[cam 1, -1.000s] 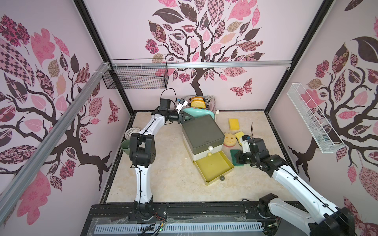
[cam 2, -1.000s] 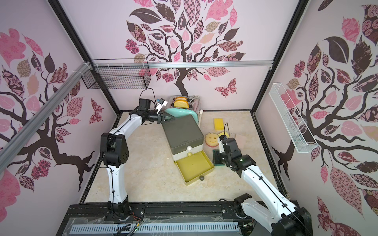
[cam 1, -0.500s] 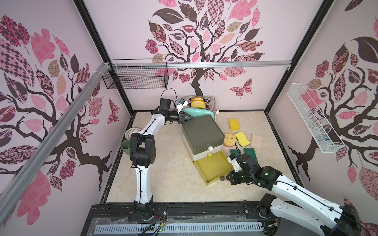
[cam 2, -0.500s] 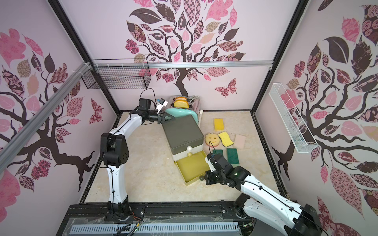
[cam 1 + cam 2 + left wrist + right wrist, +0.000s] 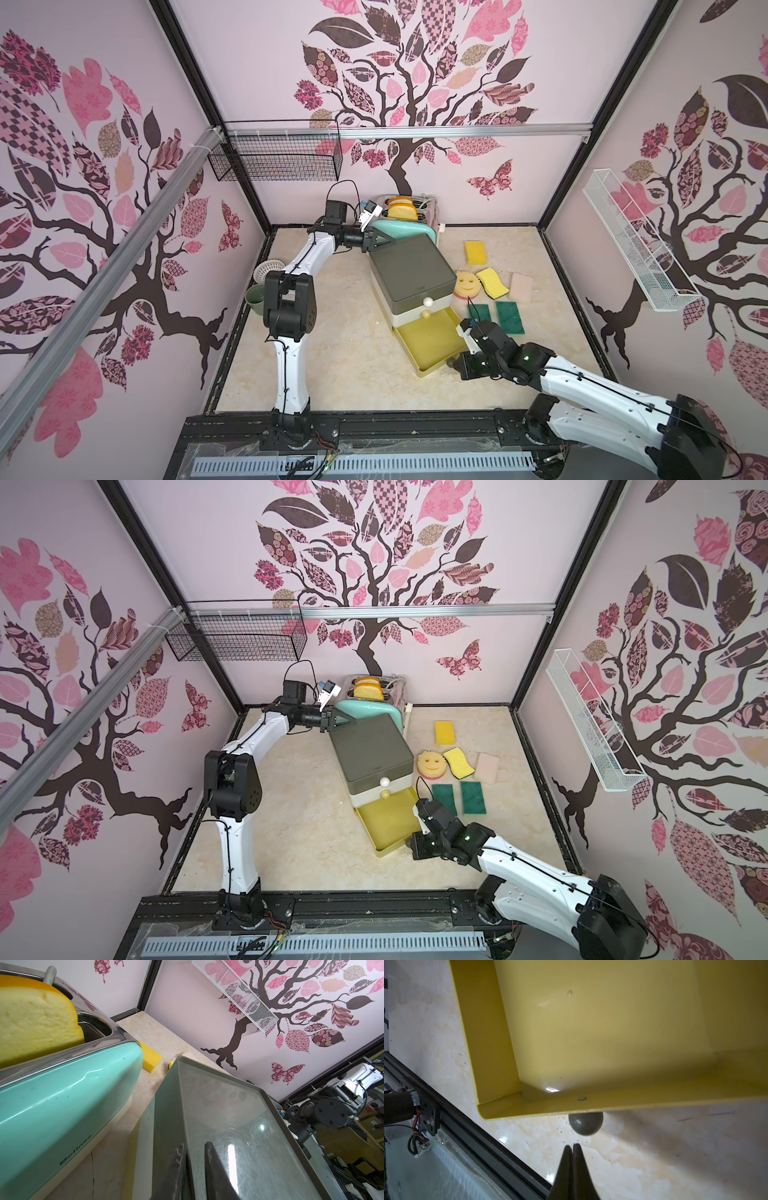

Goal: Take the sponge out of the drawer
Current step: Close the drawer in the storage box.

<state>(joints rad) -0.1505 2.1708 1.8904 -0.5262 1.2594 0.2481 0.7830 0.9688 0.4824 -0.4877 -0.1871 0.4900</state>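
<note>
The drawer unit (image 5: 411, 266) is dark grey on top, its bottom drawer (image 5: 430, 338) yellow with a grey knob (image 5: 585, 1124); behind it a mint toaster (image 5: 409, 227), beside it green sponges (image 5: 509, 318).

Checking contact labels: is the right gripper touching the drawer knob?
Apart. The right wrist view shows bare table between the shut right gripper and the knob.

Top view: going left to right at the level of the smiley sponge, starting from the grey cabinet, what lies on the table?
Grey cabinet → smiley sponge → curved yellow sponge → pale pink sponge.
</note>
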